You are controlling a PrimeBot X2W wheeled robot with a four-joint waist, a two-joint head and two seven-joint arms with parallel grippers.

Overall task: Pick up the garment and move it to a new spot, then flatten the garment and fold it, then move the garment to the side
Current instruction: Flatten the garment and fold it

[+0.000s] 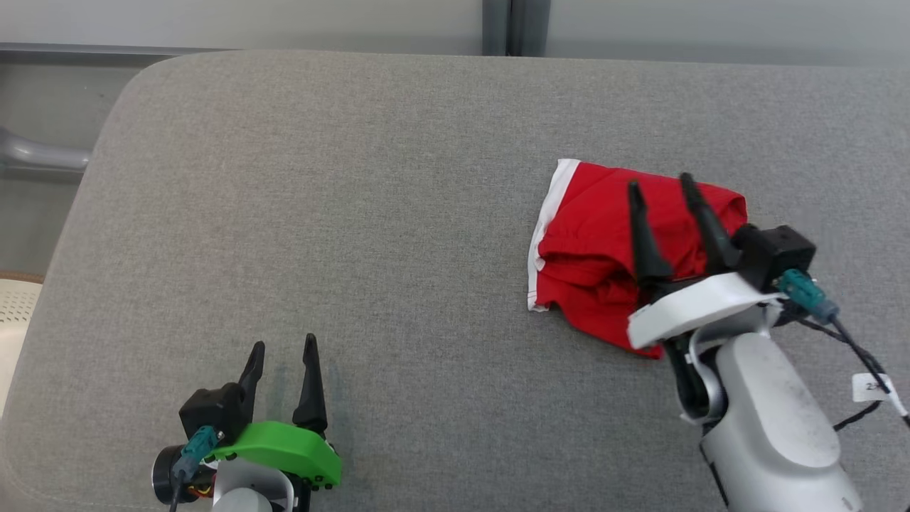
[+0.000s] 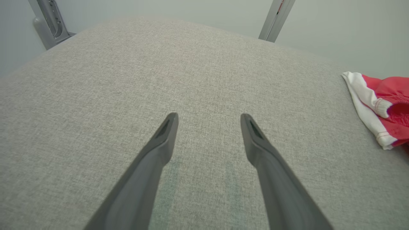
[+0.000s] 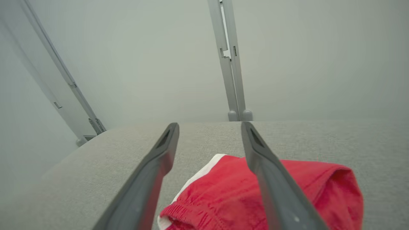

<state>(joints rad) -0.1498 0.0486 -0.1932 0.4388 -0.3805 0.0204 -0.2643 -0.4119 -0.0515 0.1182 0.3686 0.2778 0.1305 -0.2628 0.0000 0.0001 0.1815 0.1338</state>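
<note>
Head view: our right gripper is over the red shorts, fingers spread wide, clamping nothing. The shorts lie bunched on the grey cushion, under the fingers and spilling out to their left, with the white band on the edge furthest left of the fingertips. Right wrist view puts the cloth below and between both fingers; we can't tell if the tips touch it. Our left gripper is also wide open and empty, with bare cushion under and ahead of it. The shorts are well off to its right, at the right edge of the left wrist view.
</note>
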